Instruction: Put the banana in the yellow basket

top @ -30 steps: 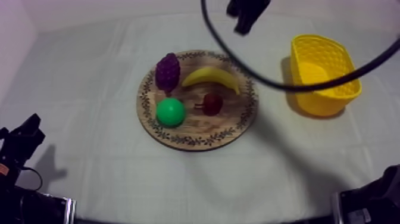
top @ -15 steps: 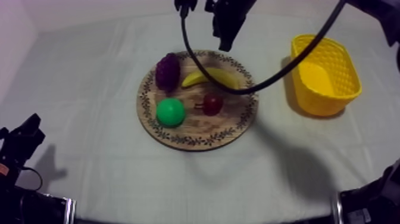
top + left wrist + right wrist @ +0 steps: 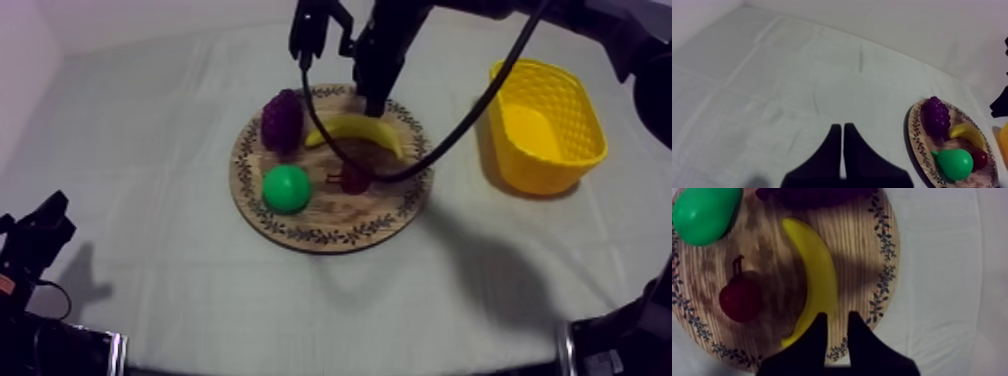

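Grey-white cloth covers the desk (image 3: 150, 150). The top view shows one round wooden board (image 3: 330, 215) bearing one curved yellow banana (image 3: 355, 128), one bunch of grapes (image 3: 282, 120), one green pear (image 3: 287, 188) and one small red fruit (image 3: 357, 180). One yellow basket (image 3: 545, 172) stands apart. The right wrist view shows the right claw (image 3: 837, 317) slightly parted and empty over the banana's end. The left claw (image 3: 842, 126) is closed on nothing.

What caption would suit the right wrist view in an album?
Right gripper, fingers apart, hovers above the banana on the wooden board, beside small red fruit and pear.
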Robot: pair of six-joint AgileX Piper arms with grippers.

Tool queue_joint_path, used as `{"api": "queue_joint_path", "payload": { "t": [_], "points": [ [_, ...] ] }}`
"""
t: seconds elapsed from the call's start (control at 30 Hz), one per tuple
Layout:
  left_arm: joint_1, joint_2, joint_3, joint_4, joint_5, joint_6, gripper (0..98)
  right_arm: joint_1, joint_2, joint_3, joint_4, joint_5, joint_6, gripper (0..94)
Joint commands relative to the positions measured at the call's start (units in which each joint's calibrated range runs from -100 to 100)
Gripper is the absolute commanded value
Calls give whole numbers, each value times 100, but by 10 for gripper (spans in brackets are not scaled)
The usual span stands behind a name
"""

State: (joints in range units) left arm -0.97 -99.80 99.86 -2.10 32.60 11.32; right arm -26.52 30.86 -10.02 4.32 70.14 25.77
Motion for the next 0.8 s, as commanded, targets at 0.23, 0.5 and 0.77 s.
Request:
{"api": "queue_joint_path", "payload": {
  "t": [0.23, 0.5, 0.77],
  "points": [
    [-1, -3, 3, 2, -2, -1, 1, -37, -20, 54, 16, -48, -43, 173],
    [-1, -3, 3, 2, -2, -1, 1, -91, -6, -27, 57, 51, -143, 189],
    [-1, -3, 3, 2, -2, -1, 1, -191, 12, 38, 202, 95, -244, 683]
  ]
}}
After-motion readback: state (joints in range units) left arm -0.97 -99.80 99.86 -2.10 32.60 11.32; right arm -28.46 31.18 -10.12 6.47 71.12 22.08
